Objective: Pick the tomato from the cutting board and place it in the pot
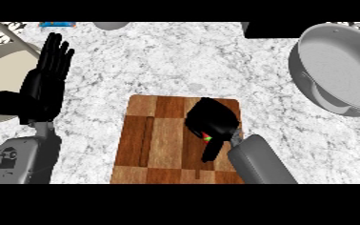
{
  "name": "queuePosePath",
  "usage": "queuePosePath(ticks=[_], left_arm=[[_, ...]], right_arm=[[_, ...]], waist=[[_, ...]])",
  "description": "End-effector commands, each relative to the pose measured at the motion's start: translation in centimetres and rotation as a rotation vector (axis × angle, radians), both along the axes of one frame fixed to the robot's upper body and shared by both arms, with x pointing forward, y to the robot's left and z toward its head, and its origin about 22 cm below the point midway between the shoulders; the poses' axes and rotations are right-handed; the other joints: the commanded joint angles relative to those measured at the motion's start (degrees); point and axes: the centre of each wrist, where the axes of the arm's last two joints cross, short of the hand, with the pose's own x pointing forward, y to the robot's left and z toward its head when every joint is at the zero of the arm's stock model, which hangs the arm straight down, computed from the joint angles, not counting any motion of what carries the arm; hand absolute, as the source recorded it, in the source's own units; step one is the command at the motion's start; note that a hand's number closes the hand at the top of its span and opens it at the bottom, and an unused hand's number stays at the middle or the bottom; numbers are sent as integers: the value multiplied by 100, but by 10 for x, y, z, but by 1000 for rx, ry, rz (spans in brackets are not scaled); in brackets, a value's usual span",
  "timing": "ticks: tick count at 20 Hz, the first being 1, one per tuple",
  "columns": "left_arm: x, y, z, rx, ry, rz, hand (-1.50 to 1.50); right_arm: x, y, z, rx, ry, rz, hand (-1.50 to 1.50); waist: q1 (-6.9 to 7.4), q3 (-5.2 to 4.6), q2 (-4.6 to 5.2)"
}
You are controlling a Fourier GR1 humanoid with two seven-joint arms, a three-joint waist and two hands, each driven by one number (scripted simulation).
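A grey pot (330,66) is sitting at the far right of the marbled surface (169,62), partly cut off by the view's edge, well apart from the wooden cutting board (158,143) lying in the lower middle. Between board and pot nothing is lying on the stone. At the far edge a grey rounded object (111,25) is peeking in, with a small blue item (57,24) to its left; both are too cropped to name. A pale curved shape (15,64) is showing at the left edge.

Over on the left, the left hand (44,83) is resting upright with its fingers straight and spread, touching nothing.

Now the action: the right hand (211,119) is hanging over the right half of the board, fingers curling downward and bunched together, its grey forearm (262,161) coming in from the lower edge. A sliver of red and green is peeking out beneath it, that being the tomato (206,137), sitting on the board under the palm. The fingers are wrapping round it, hiding most of it.
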Motion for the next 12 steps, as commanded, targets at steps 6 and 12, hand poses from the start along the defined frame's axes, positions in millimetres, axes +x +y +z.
queuePosePath(ticks=[6, 12], left_arm=[[4, -12, 4, 1, 6, -58, 0], [7, -10, 3, 0, -4, -52, 0]], right_arm=[[54, -22, 65, 143, -157, -899, 150], [68, 6, 114, 222, -416, -1251, 150]], waist=[[281, 29, 8], [285, 19, 10]])
